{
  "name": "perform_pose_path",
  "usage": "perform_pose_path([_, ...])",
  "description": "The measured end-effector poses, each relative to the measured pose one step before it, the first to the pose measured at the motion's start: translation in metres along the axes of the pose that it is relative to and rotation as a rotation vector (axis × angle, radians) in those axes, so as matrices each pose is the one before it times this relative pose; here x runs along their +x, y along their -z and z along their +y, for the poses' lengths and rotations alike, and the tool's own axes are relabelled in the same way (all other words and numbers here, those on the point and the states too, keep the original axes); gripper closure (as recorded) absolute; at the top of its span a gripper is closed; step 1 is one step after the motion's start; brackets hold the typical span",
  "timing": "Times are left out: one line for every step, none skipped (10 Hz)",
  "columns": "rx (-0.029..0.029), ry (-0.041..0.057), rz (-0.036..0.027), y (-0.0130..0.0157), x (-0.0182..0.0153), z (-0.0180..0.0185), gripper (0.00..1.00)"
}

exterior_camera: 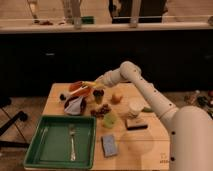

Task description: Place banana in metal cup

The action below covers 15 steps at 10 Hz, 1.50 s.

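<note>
The gripper [98, 84] hangs over the far side of the wooden table [145, 150], just above the metal cup [98, 95]. Its fingers are pressed together, pinching what looks like the banana [89, 83], which sticks out to the left, roughly level, clear of the cup. A round orange fruit [116, 97] sits just right of the cup, and a white cup [135, 106] lies further right. A lime-green cup [109, 120] stands nearer. The green tray [35, 150] at near left holds a fork [72, 143].
</note>
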Motion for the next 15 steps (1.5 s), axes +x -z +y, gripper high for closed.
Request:
perform_pose_path([-0.00511, -0.00556, -0.01324, -0.0003, -0.00207, -0.00037, 1.0])
perform_pose_path([-0.00628, -0.00308, -0.01928, -0.00216, -0.00096, 0.00125, 1.0])
perform_pose_path([-0.00165, -0.00341, -0.0171, -0.00006, -0.00072, 0.00024, 1.0])
perform_pose_path([-0.00016, -0.008, -0.02744, 0.00041, -0.00052, 0.00051, 1.0])
perform_pose_path([0.00063, -0.00418, -0.01588, -0.00002, -0.00072, 0.00037, 1.0])
perform_pose_path([0.00128, -0.00376, -0.01436, 0.00049, -0.00098, 0.00043, 1.0])
perform_pose_path([0.00218, -0.00738, -0.02161, 0.00141, -0.00104, 0.00103, 1.0])
perform_pose_path([0.0002, -0.00603, -0.01406, 0.00113, -0.00099, 0.00211, 1.0])
perform_pose_path([0.00068, -0.00799, -0.01413, 0.0013, -0.00048, 0.0024, 1.0])
perform_pose_path([0.00131, -0.00723, -0.01075, 0.00152, 0.00018, 0.00191, 1.0])
perform_pose_path([0.00279, -0.01321, -0.01181, 0.00158, 0.00144, 0.00183, 1.0])
perform_pose_path([0.00484, -0.01912, -0.01362, 0.00127, 0.00299, 0.00135, 1.0])
perform_pose_path([0.00497, -0.01258, -0.01017, 0.00129, 0.00222, 0.0005, 1.0])
perform_pose_path([0.00932, -0.02429, -0.01921, 0.00238, 0.00564, 0.00054, 1.0])
perform_pose_path([0.00288, -0.01036, -0.00819, 0.00071, 0.00285, 0.00014, 1.0])
